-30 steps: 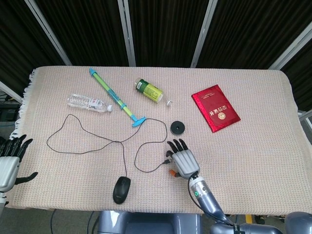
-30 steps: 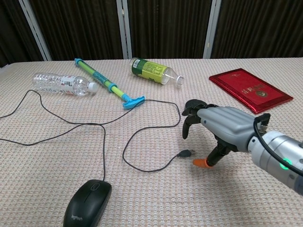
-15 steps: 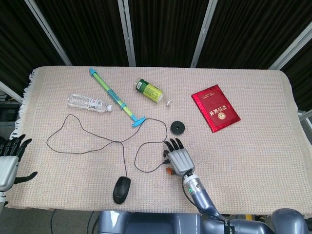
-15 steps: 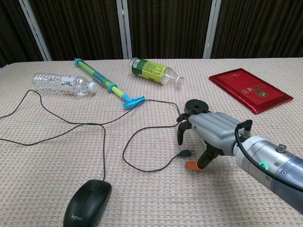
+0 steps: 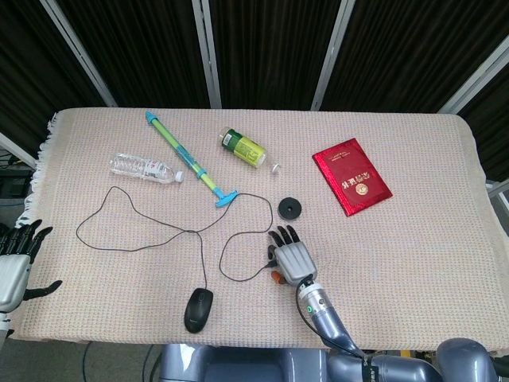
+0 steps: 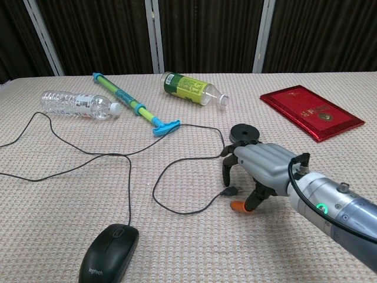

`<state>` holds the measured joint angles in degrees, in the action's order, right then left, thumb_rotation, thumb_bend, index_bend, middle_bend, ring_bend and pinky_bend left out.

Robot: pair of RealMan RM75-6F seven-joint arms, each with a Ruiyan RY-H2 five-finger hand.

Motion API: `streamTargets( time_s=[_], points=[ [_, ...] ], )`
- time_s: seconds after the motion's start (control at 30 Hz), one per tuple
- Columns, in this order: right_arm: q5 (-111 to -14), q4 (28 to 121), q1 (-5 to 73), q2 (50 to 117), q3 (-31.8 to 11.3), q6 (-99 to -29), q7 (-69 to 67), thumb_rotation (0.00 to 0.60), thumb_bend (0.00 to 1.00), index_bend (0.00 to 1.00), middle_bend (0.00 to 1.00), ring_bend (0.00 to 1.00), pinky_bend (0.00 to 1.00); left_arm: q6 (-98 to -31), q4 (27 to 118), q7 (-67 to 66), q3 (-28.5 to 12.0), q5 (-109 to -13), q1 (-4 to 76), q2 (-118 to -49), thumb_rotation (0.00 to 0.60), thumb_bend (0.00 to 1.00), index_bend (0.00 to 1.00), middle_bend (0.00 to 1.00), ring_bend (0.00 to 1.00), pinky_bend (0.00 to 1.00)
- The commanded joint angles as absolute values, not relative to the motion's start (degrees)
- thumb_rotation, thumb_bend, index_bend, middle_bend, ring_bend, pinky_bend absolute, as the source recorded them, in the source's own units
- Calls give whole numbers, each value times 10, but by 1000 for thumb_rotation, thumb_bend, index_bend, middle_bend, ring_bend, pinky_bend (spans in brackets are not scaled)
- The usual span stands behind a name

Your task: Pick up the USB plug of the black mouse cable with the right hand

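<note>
The black mouse (image 6: 108, 254) (image 5: 199, 309) lies near the table's front edge. Its thin black cable (image 6: 177, 165) loops over the cloth and ends in a USB plug (image 6: 229, 191) lying flat. My right hand (image 6: 259, 170) (image 5: 291, 256) hovers just over the plug, fingers (image 6: 225, 171) curled downward and apart, the orange-tipped thumb close beside the plug. Nothing is held in it. My left hand (image 5: 14, 263) stays off the table's left edge with its fingers spread, holding nothing.
A black round cap (image 6: 245, 132) sits just behind my right hand. A red booklet (image 6: 310, 111) lies at the right, a green bottle (image 6: 193, 88), a blue-green tube (image 6: 134, 104) and a clear water bottle (image 6: 78, 104) at the back left.
My right hand has shifted left and lowered toward the USB plug. The plug and cable have not moved. The left hand is still.
</note>
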<state>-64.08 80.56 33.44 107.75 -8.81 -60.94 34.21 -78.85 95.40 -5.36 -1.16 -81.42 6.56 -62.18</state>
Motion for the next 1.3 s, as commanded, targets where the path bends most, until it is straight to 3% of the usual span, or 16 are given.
streamTargets(
  time_s=[0.03, 0.5, 1.07, 1.3],
  points=[
    [-640, 800, 337, 1080, -88, -609, 344, 600, 246, 460, 116, 0, 0, -788, 955, -53, -12, -813, 66, -622, 600, 123, 106, 0, 0, 0],
    [-637, 799, 344, 1087, -88, -611, 348, 600, 367, 496, 133, 0, 0, -781, 960, -48, -12, -806, 67, -619, 600, 123, 110, 0, 0, 0],
    [-653, 842, 348, 1061, -91, -643, 377, 600, 372, 516, 143, 0, 0, -780, 963, -44, -10, -807, 66, -617, 600, 123, 111, 0, 0, 0],
    [-676, 877, 354, 1029, -94, -687, 462, 600, 373, 517, 145, 0, 0, -782, 963, -45, -10, -809, 66, -616, 600, 122, 112, 0, 0, 0]
  ],
)
